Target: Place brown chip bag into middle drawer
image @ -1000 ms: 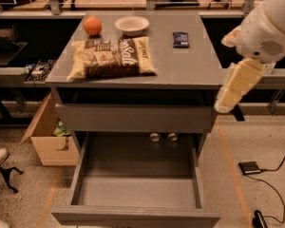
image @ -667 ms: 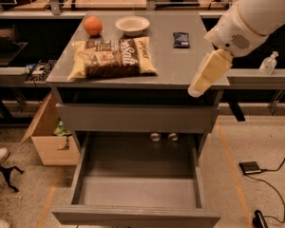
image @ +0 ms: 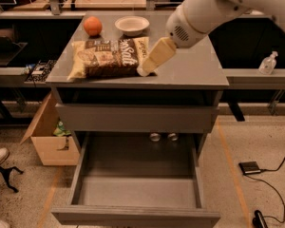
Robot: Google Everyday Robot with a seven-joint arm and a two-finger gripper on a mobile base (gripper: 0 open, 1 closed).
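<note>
The brown chip bag (image: pixel 109 57) lies flat on the left half of the grey cabinet's top (image: pixel 194 70), dark brown in the middle with pale ends. My gripper (image: pixel 148 68) hangs from the white arm coming in from the upper right. Its cream tip is at the bag's right end, well above it. The middle drawer (image: pixel 135 182) is the lowest one. It is pulled fully open below, a wide shallow grey tray with two silver cans at the back. The drawer front above it (image: pixel 135 118) is shut.
An orange (image: pixel 92 26) and a white bowl (image: pixel 132 25) sit at the back of the cabinet top. A cardboard box (image: pixel 46 139) stands on the floor to the left. A sanitizer bottle (image: pixel 268 63) stands on a shelf at the right, and cables and a power brick (image: pixel 251 167) lie on the floor at the right.
My arm has swung left, from beside the cabinet's right edge to over the top, bringing the gripper to the bag's right end. The bag has not moved.
</note>
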